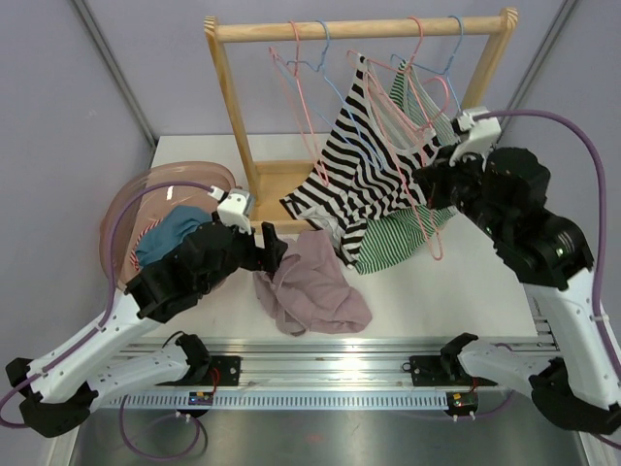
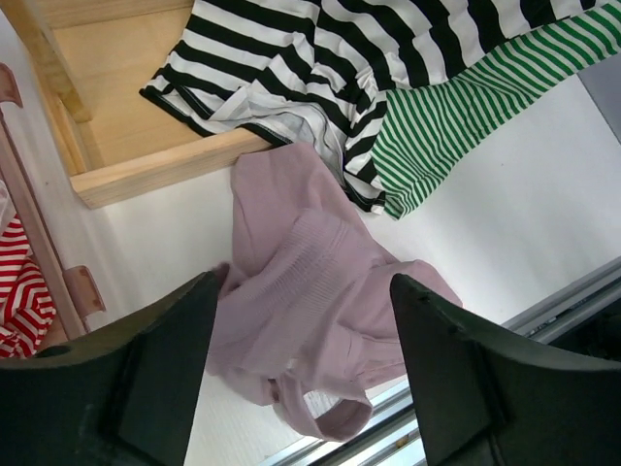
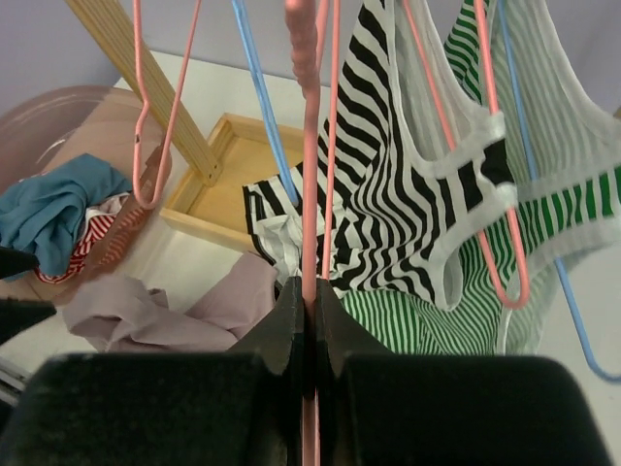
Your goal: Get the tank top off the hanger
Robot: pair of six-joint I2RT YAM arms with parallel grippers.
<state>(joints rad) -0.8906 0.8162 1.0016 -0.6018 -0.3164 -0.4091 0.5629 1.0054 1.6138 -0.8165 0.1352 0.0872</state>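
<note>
With the right fingers (image 3: pixel 281 335) pinched shut on the pink hanger (image 3: pixel 309 175), seemingly the one bearing the black-striped tank top (image 1: pixel 364 165) (hem draped onto the rack base (image 1: pixel 281 177)), the wide-open left fingers (image 2: pixel 165 369) should grip fabric, not wire, and slide the straps off.

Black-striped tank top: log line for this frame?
left gripper open over mauve garment | right gripper shut on pink hanger | black-and-white striped tank top hung, hem on rack base | removal not done
</note>
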